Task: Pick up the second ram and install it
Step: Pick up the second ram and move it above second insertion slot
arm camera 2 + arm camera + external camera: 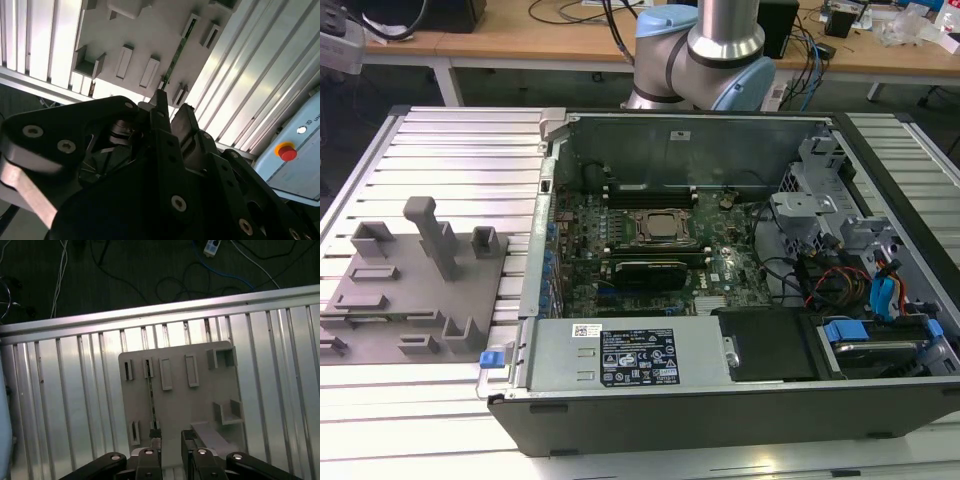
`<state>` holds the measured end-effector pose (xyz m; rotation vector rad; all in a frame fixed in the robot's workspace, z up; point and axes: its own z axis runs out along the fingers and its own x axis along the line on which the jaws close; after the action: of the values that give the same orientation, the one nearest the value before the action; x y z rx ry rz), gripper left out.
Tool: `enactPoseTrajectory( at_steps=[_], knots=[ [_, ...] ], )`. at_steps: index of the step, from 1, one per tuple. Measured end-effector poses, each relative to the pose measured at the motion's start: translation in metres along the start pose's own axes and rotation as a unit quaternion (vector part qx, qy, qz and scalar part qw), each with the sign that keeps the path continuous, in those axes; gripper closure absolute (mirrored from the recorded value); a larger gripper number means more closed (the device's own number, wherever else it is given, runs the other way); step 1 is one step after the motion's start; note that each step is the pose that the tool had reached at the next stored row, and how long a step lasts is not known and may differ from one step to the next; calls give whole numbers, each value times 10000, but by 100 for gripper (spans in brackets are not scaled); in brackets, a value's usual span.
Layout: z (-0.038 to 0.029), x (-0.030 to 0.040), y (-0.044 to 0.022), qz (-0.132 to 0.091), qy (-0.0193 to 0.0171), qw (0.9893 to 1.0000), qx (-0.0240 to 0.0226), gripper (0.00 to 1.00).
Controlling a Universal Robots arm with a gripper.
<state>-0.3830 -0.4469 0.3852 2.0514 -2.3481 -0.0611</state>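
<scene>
The second ram [150,395] is seen as a thin green stick set on its edge in the grey fixture plate [200,405], running between two of the plate's slotted blocks. In the second wrist view it [176,55] is seen as a narrow green line on the same plate [150,35]. The gripper [171,435] is held over the plate's edge by one end of the stick, its jaws spread apart and gripping nothing. Whether a finger touches the stick cannot be told. The plate [410,300] is laid on a slatted aluminium table [460,160], beside an open computer case [720,400].
</scene>
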Motion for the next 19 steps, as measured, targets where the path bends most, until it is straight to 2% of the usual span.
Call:
enactPoseTrajectory(
  at_steps=[6,11,19],
  knots=[
    [57,1,-3,0,1,10000,0,70],
    [137,2,-6,0,0,10000,0,70],
    [191,2,-9,0,0,10000,0,70]
  ],
)
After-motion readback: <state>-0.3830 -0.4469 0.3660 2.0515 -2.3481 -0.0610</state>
